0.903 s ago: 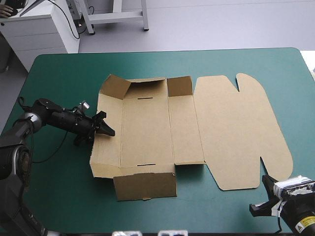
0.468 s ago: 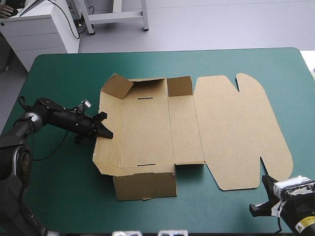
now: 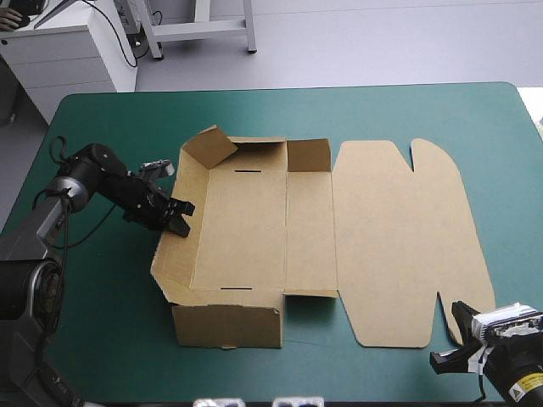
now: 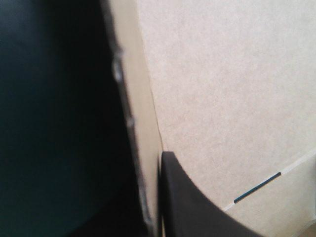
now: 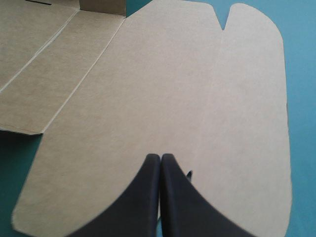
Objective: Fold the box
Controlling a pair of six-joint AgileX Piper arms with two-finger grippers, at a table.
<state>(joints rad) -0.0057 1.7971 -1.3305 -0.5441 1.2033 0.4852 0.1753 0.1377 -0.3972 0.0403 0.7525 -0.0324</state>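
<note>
Teal-green cover [image 3: 102, 322] spans the table; the box [image 3: 246, 229] lies on it at mid-table as a partly raised sheet.

1. Box. The base panel lies flat. The left wall [image 3: 167, 254] stands raised and leans outward. A corner flap [image 3: 210, 146] at the far left is tilted up. A near flap [image 3: 227, 326] and a far flap [image 3: 308, 155] stand upright. The lid [image 3: 407, 237] lies flat on the cover, to the right of the base.

2. Left gripper [image 3: 178, 219]. It reaches in from the table's left and meets the left wall near its middle. In the left wrist view the wall's top edge [image 4: 140, 148] runs between the jaws: one black finger [image 4: 197, 212] presses the inner face, and the dark outer side is too shadowed to resolve. The jaws are clamped on the wall. A slot [image 4: 256, 186] shows in the base ahead.

3. Right gripper [image 3: 451, 339]. It sits at the table's near right corner, just beside the lid's near right corner. In the right wrist view the jaws are together in one pointed arch, holding nothing, and the lid lies ahead of them.
</note>
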